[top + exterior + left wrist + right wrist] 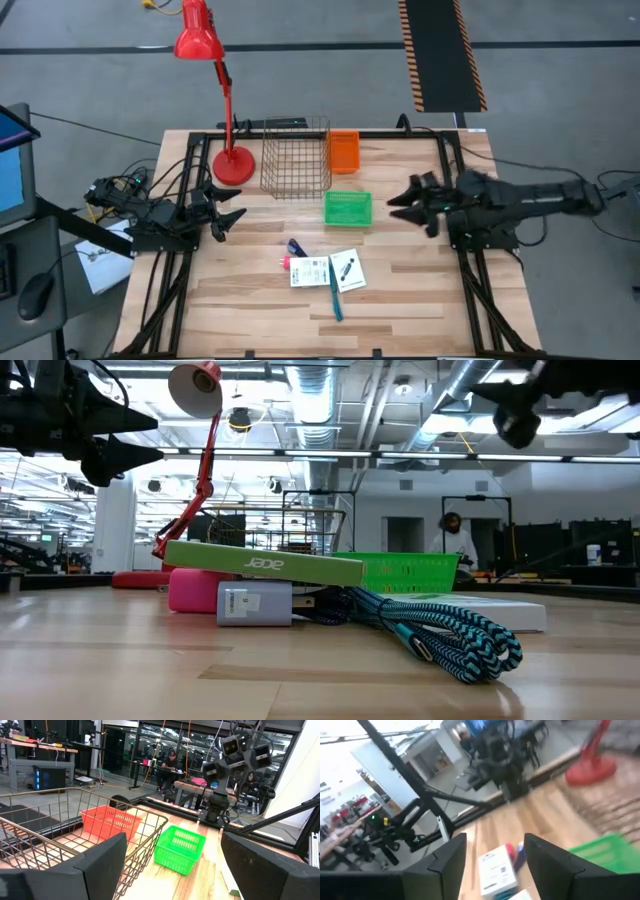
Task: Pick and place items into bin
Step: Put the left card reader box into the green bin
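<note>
From above: right pincer (pixel 400 205) raised over the plank desk (pixel 400 290), fingers spread, holding nothing; just beside its tips, one green mesh bin (pixel 347 209). Farther off, one orange bin (pixel 343 151), one wire basket (pixel 296 157), one red lamp (pixel 220 100). Below and left of the right pincer, two white boxes (pixel 327 271), a teal braided cable, a dark blue cord piece (pixel 296 247), a tiny pink cube (pixel 285 262). Left pincer (pixel 233 215) waiting at the desk's left edge, fingers wide, empty.

At desk height: braided teal cable (pixel 440 632) coiled in front of the green bin.

From the left wrist: nothing between the fingers (pixel 100 862); wire basket and green bin ahead.

From the right wrist: blurred; white boxes beyond the parted fingers (pixel 445 862).
</note>
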